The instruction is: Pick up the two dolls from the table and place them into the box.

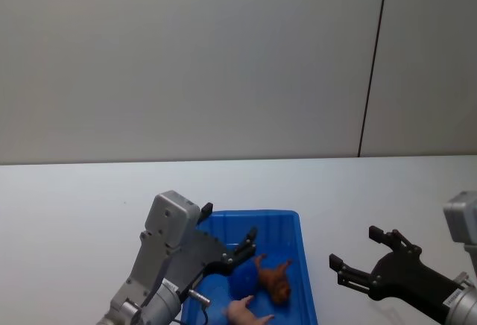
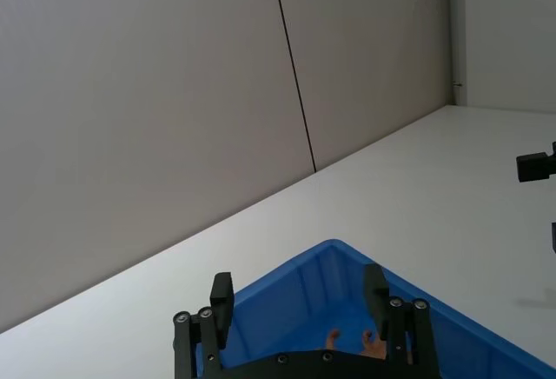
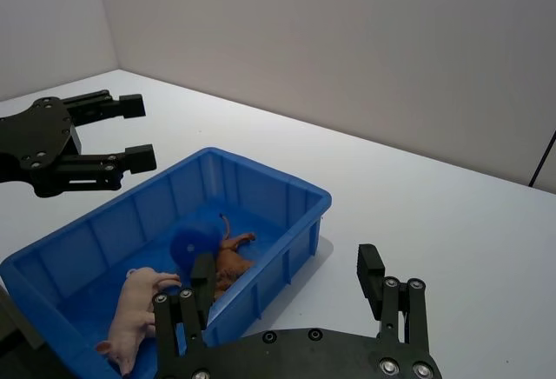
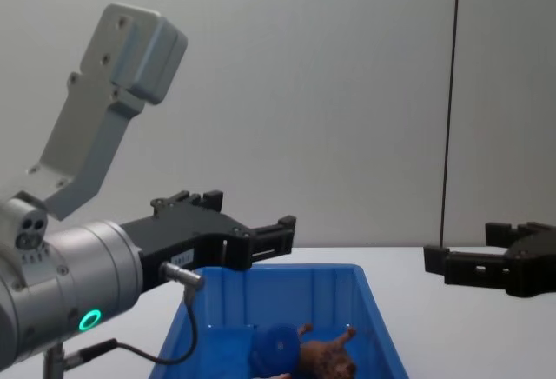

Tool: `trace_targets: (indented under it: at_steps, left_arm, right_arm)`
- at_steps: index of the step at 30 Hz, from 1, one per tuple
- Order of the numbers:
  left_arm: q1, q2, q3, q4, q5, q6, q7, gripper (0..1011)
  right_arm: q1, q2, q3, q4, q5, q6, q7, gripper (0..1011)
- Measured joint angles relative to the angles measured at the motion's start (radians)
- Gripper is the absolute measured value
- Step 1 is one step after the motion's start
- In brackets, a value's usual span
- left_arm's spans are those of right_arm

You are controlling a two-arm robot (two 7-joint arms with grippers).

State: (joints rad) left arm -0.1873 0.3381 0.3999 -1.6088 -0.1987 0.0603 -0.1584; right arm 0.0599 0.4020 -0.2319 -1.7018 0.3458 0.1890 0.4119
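Lion (image 1: pixel 276 282) and pig (image 1: pixel 244 313) lie in the blue box (image 1: pixel 287 216), left pincer (image 1: pixel 229 246) open above, right pincer (image 1: pixel 359 255) open beside

Wall (image 1: pixel 186 57) behind: plain grey-white panels, matte, evenly lit. One thin dark vertical seam (image 1: pixel 373 64) between panels, running down to the base. In the right wrist view two wall faces meet at a corner (image 3: pixel 104 14). In the left wrist view a second vertical edge (image 2: pixel 458 31) shows at the far end. Soft, diffuse light; faint shadows.

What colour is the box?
Bright blue box, clearest in the right wrist view.
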Motion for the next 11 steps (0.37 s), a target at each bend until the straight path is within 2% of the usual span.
trace_targets:
  at_steps: [4, 11]
  left_arm:
    - [-0.002, -0.001, -0.001, 0.001, 0.003, -0.013, -0.005, 1000]
    - [-0.003, 0.000, -0.006, -0.001, 0.005, -0.032, -0.008, 1002]
  right_arm:
    - [0.000, 0.000, 0.000, 0.000, 0.000, 0.000, 0.000, 1001]
    - [0.000, 0.000, 0.000, 0.000, 0.000, 0.000, 0.000, 1001]
